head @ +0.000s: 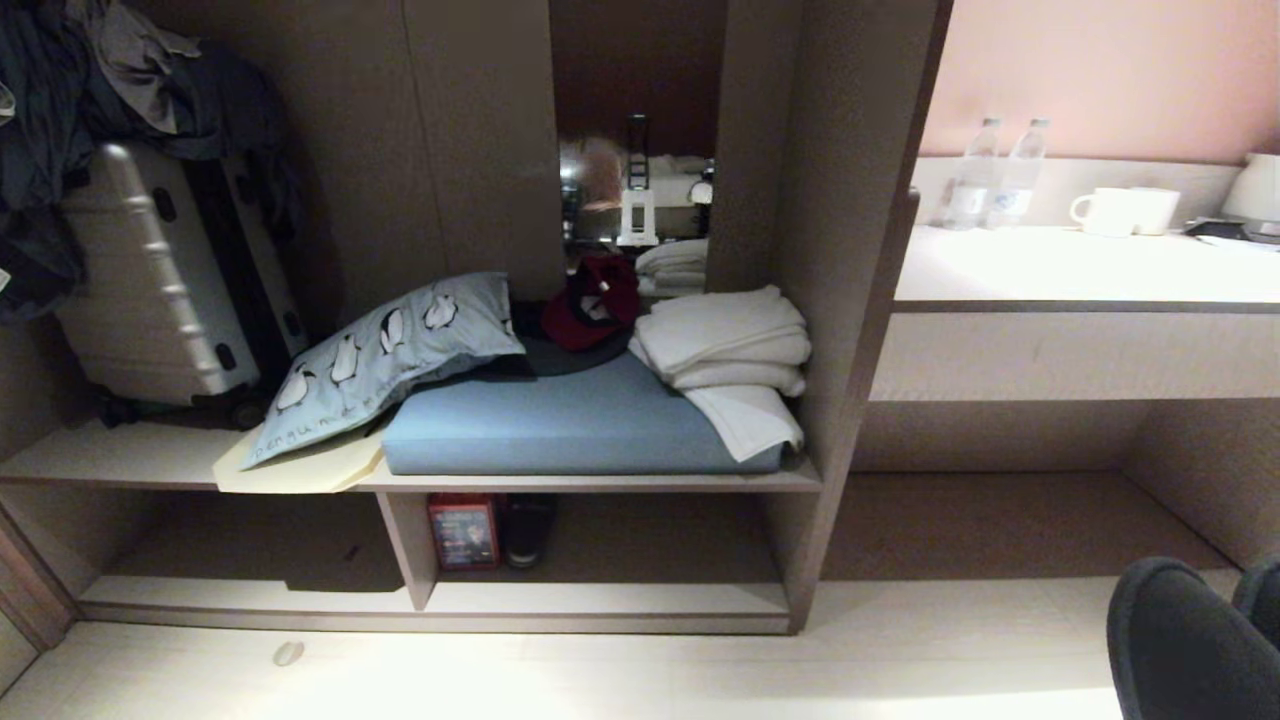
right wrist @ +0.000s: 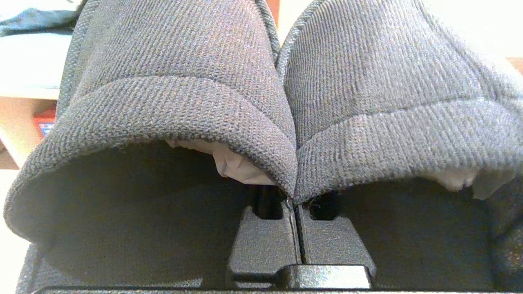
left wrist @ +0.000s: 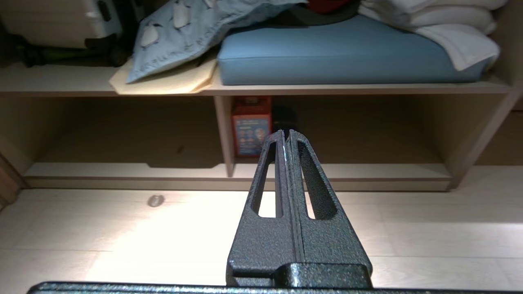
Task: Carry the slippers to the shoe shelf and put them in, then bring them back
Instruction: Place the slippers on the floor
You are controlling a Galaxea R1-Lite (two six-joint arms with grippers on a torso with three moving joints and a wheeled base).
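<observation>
1. From the head view, we are facing the shoe shelf (head: 600, 600); the slippers (head: 1190, 640) are showing at the lower right.
2. Our left hand (left wrist: 286, 132) is hanging closed and empty before the shelf.
3. Our right hand (right wrist: 295, 200) is pinching both slippers' inner edges together.

dark knit slippers (right wrist: 171, 81), blue cushion (head: 560, 420) (penguin-print pillow (head: 385, 350))

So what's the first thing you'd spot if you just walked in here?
The penguin pillow leaning on the blue cushion above the shoe shelf. Then the slippers, side by side, clamped in the right gripper low on the right. A silver suitcase stands at the left.
</observation>
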